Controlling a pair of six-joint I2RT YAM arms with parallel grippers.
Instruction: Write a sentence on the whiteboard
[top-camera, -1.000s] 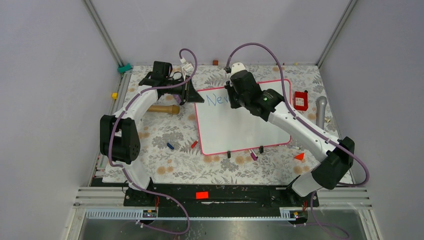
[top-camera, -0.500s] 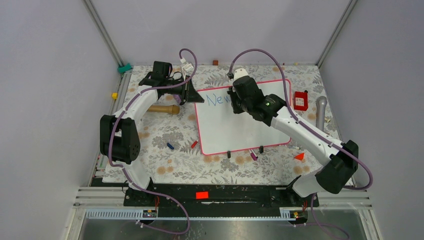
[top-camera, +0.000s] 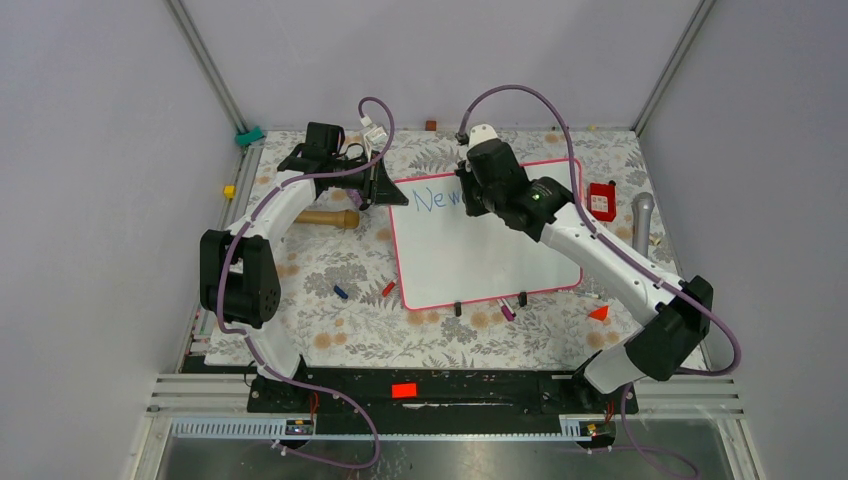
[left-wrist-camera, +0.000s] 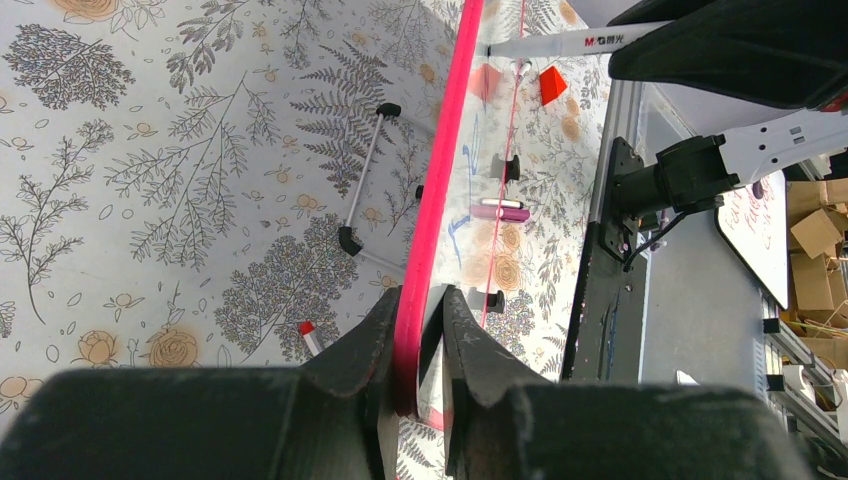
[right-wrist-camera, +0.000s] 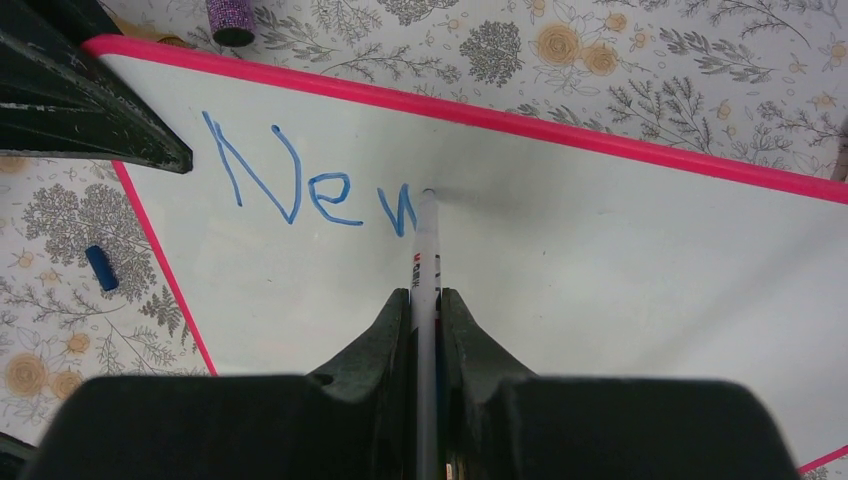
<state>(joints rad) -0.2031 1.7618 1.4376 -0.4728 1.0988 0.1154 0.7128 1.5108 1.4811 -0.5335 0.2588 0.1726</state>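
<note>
Top external, whiteboard: the large glossy white whiteboard (top-camera: 480, 255) with a thin pink-red rounded frame is held raised above the floral-patterned table covering (top-camera: 330, 290), between the two arms. Small black clips (top-camera: 458, 308) sit on its near long edge.
Top external, sentence: the blue handwritten marker sentence (top-camera: 436, 198) is in the board's far left corner. Only "New" is legible.
Top external, left gripper: the left gripper (top-camera: 384, 188) meets the board at its far left corner.
Top external, right gripper: the right gripper (top-camera: 468, 203) hangs over the far part of the board, just right of the writing. Its jaw setting cannot be told from this view.
Top external, surroundings: a red rectangular box (top-camera: 601, 200) lies just beside the board's right edge. A cylindrical wooden handle (top-camera: 325, 217) lies left of the board.
Left wrist, left gripper: the fingers are drawn almost together and clamp the pink-red frame, one finger on each face of the board's edge.
Right wrist, right gripper: the fingers are fully closed on a slim white marker (right-wrist-camera: 426, 240), which points away from the camera.
Right wrist, marker tip: the tip touches the board surface at the end of the "w".
Right wrist, nearby: a small blue piece (right-wrist-camera: 100, 268) lies on the covering, just outside the left frame edge.
</note>
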